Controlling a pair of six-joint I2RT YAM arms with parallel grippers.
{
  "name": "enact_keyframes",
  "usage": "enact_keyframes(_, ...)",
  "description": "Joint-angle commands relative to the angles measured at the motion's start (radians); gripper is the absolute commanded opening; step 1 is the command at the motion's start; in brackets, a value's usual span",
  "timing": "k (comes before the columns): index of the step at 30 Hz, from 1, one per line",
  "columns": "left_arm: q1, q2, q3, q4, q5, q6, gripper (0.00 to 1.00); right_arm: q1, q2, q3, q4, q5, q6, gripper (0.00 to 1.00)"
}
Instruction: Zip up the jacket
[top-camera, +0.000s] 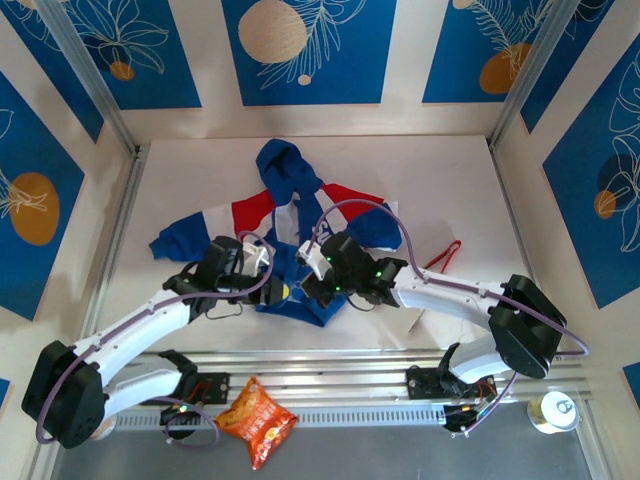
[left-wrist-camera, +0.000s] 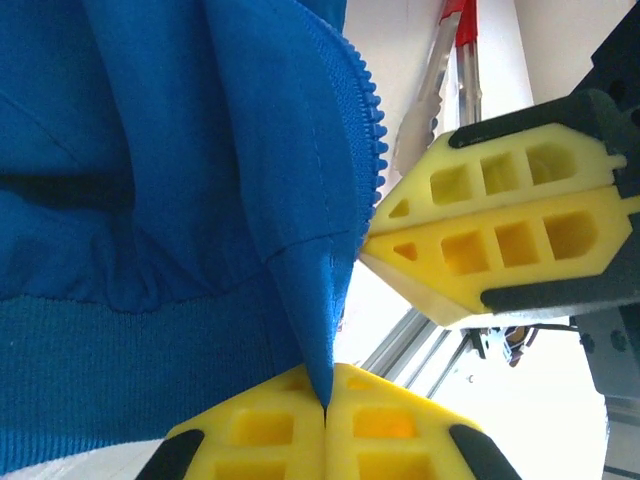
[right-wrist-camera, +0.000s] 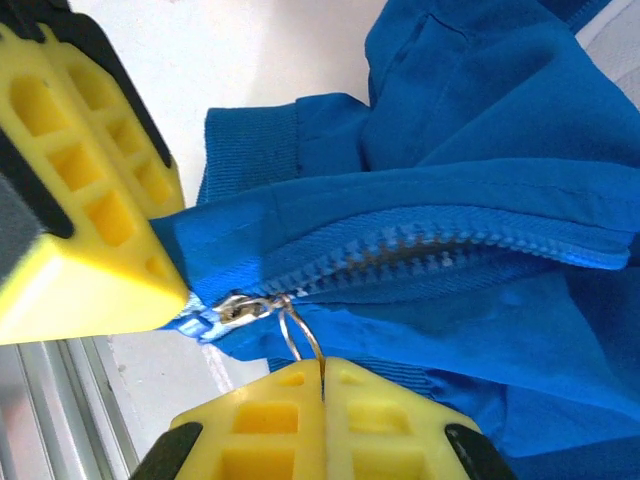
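Note:
The jacket (top-camera: 290, 205) lies on the white table, blue hood toward the back, red and white bands across the chest. Both grippers meet at its bottom hem. My left gripper (left-wrist-camera: 325, 408) is shut on the blue hem corner (left-wrist-camera: 315, 300) just below the zipper teeth (left-wrist-camera: 372, 130). My right gripper (right-wrist-camera: 322, 385) is shut on the thin wire ring (right-wrist-camera: 300, 335) hooked to the silver zipper slider (right-wrist-camera: 235, 308), which sits at the bottom end of the zipper (right-wrist-camera: 430, 250). From above, the left gripper (top-camera: 272, 283) and right gripper (top-camera: 312, 283) are almost touching.
Red tongs (top-camera: 445, 255) lie on the table right of the jacket. An orange snack bag (top-camera: 255, 420) and a can (top-camera: 552, 410) sit near the front. An aluminium rail (top-camera: 330, 365) runs along the near edge.

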Motion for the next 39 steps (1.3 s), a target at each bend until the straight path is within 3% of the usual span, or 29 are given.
enact_keyframes(1, 0.007, -0.008, 0.014, -0.067, 0.012, 0.029, 0.0, -0.011, -0.016, 0.029, -0.048, 0.043, -0.007, 0.0)
enact_keyframes(13, 0.008, -0.045, 0.058, -0.173, 0.055, 0.081, 0.0, -0.05, -0.004, 0.056, -0.056, 0.048, -0.044, 0.0)
enact_keyframes(17, 0.006, -0.056, 0.074, -0.205, 0.045, 0.098, 0.0, -0.045, -0.056, -0.01, 0.037, -0.037, -0.105, 0.0)
enact_keyframes(21, 0.008, -0.042, 0.101, -0.238, 0.046, 0.117, 0.0, 0.0, -0.143, -0.105, 0.135, -0.074, -0.172, 0.13)
enact_keyframes(26, 0.008, -0.018, 0.149, -0.278, 0.05, 0.147, 0.0, 0.06, -0.176, -0.157, 0.161, -0.035, -0.209, 0.33)
enact_keyframes(30, 0.008, 0.009, 0.195, -0.315, 0.065, 0.175, 0.0, 0.094, -0.15, -0.164, 0.194, -0.011, -0.238, 0.39)
enact_keyframes(39, 0.008, 0.04, 0.24, -0.372, 0.081, 0.205, 0.0, 0.115, -0.012, -0.121, 0.286, 0.102, -0.296, 0.4)
